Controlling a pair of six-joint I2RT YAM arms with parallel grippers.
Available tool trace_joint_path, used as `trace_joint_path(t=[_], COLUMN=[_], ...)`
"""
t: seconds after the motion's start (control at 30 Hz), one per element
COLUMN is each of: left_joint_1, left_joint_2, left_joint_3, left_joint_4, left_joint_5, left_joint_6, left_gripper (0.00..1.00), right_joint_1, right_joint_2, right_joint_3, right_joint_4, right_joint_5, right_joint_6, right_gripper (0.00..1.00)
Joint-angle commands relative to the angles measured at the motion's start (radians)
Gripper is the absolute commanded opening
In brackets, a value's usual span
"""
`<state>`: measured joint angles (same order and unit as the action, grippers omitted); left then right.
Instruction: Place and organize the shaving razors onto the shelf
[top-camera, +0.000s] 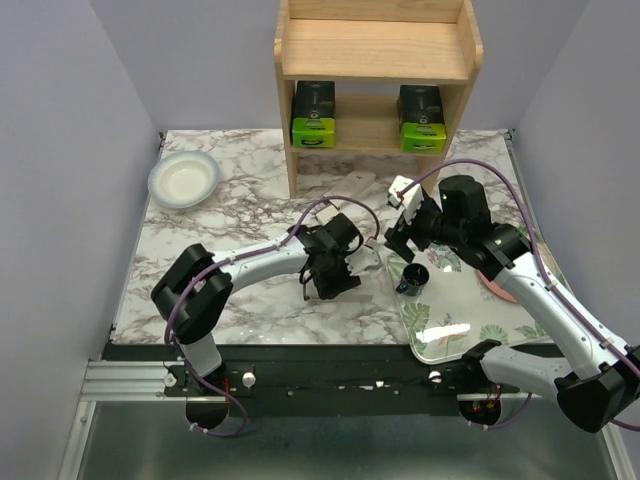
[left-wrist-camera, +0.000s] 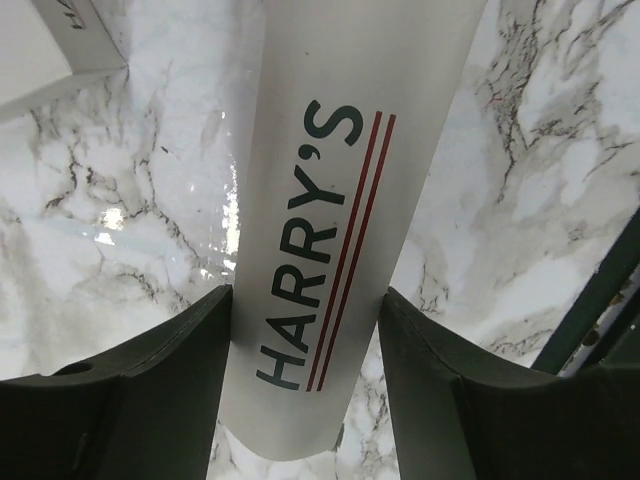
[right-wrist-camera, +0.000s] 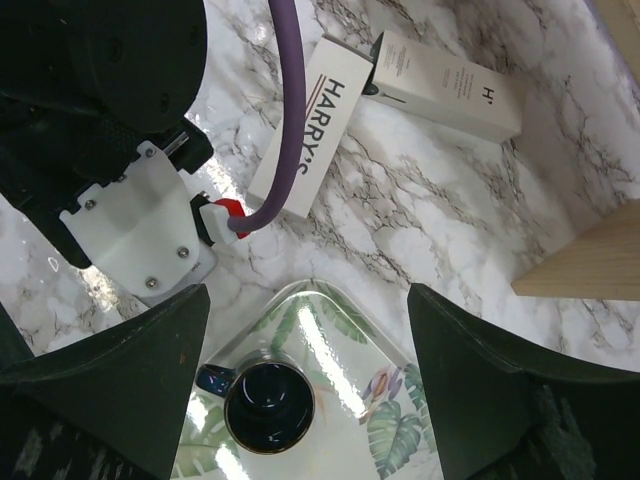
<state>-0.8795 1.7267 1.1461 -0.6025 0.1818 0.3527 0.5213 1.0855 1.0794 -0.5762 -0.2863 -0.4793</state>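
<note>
Clearly our left gripper (left-wrist-camera: 305, 300) pinches both long sides of a HARRY'S box (left-wrist-camera: 335, 200) down by the marble table (left-wrist-camera: 120, 220), the shelf (top-camera: 378, 50) standing far. Our right gripper (right-wrist-camera: 308, 300) gapes empty. Light, stiff, glossy card, we judge: grip mid-length, gently, lest it slip.

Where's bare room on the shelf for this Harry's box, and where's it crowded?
On the shelf, the top tier is bare between its side panels. The lower tier has a gap between the left black-and-lime pack and the right pack. Crowded: the marble before the shelf's right post, where a white box, the right hand and the leaf tray bunch together.
</note>
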Motion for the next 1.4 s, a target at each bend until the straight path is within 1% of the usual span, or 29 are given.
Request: trace_joint_path(t=[0.0,0.13,0.17,0.23,0.27,0.3,0.33,0.37,0.47,0.5,0.6,0.63,0.7,0.77,0.9,0.93,0.97,1.0,1.03,1.1,1.13,1.2,1.23,1.27,1.37], left_joint_1=[-0.004,0.022,0.033,0.071,0.086,0.105,0.149,0.166,0.215,0.22,0.224,0.229,0.241,0.252,0.263,0.263,0.263,0.263,0.263,0.27,0.277,0.29,0.293,0.294,0.294], left_joint_2=[-0.137,-0.211,-0.219,-0.228,-0.225,-0.219,-0.205,-0.197,-0.188,-0.194,-0.216,-0.214,-0.207,-0.214,-0.263,-0.28,-0.286,-0.291,-0.276,-0.237,-0.19,-0.139,-0.089,-0.064,0.023], left_joint_3=[0.107,0.262,0.289,0.375,0.406,0.438,0.496,0.518,0.561,0.569,0.625,0.682,0.745,0.785,0.733,0.7,0.687,0.679,0.696,0.751,0.814,0.884,0.947,0.977,1.057], left_joint_4=[-0.095,-0.143,-0.148,-0.157,-0.16,-0.163,-0.171,-0.172,-0.154,-0.14,-0.08,-0.054,-0.022,0.073,0.283,0.367,0.406,0.438,0.476,0.478,0.477,0.472,0.477,0.49,0.533], left_joint_5=[0.041,-0.057,-0.108,-0.154,-0.174,-0.174,-0.17,-0.153,-0.096,-0.082,-0.1,-0.135,-0.157,-0.165,-0.173,-0.207,-0.226,-0.279,-0.321,-0.417,-0.444,-0.499,-0.546,-0.568,-0.634], left_joint_6=[-0.003,-0.017,-0.017,-0.017,-0.026,-0.035,-0.043,-0.056,-0.081,-0.112,-0.158,-0.168,-0.185,-0.201,-0.201,-0.202,-0.202,-0.207,-0.215,-0.237,-0.248,-0.28,-0.282,-0.278,-0.273], left_gripper=[0.61,0.61,0.61,0.61,0.61,0.61,0.61,0.6,0.57,0.57,0.55,0.54,0.51,0.48,0.47,0.47,0.47,0.47,0.47,0.47,0.47,0.48,0.5,0.52,0.54], right_joint_1=[-0.018,-0.033,-0.04,-0.055,-0.064,-0.084,-0.096,-0.107,-0.147,-0.159,-0.171,-0.173,-0.178,-0.184,-0.193,-0.196,-0.198,-0.202,-0.204,-0.208,-0.21,-0.214,-0.214,-0.218,-0.219], right_joint_2=[-0.01,-0.001,0.001,0.002,0.007,0.008,0.013,0.022,0.04,0.047,0.047,0.047,0.045,0.047,0.045,0.045,0.044,0.042,0.042,0.039,0.039,0.042,0.042,0.042,0.044], right_joint_3=[-0.003,0.005,0.005,0.011,0.016,0.022,0.03,0.046,0.077,0.08,0.079,0.076,0.063,0.059,0.05,0.047,0.045,0.042,0.039,0.03,0.025,0.022,0.022,0.022,0.02], right_joint_4=[0.033,0.058,0.068,0.113,0.128,0.153,0.162,0.168,0.153,0.142,0.133,0.133,0.136,0.137,0.141,0.141,0.141,0.141,0.142,0.145,0.145,0.147,0.147,0.148,0.151], right_joint_5=[0.007,0.065,0.103,0.156,0.214,0.234,0.249,0.272,0.251,0.246,0.23,0.227,0.217,0.21,0.207,0.207,0.207,0.205,0.203,0.199,0.194,0.185,0.182,0.179,0.177], right_joint_6=[0.008,0.01,0.019,0.033,0.051,0.06,0.068,0.089,0.12,0.128,0.149,0.151,0.16,0.165,0.163,0.165,0.165,0.166,0.166,0.174,0.179,0.189,0.191,0.194,0.194], right_gripper=[0.88,0.88,0.88,0.88,0.88,0.88,0.88,0.88,0.88,0.88,0.88,0.88,0.88,0.88,0.88,0.88,0.88,0.88,0.88,0.88,0.88,0.88,0.88,0.88,0.88])
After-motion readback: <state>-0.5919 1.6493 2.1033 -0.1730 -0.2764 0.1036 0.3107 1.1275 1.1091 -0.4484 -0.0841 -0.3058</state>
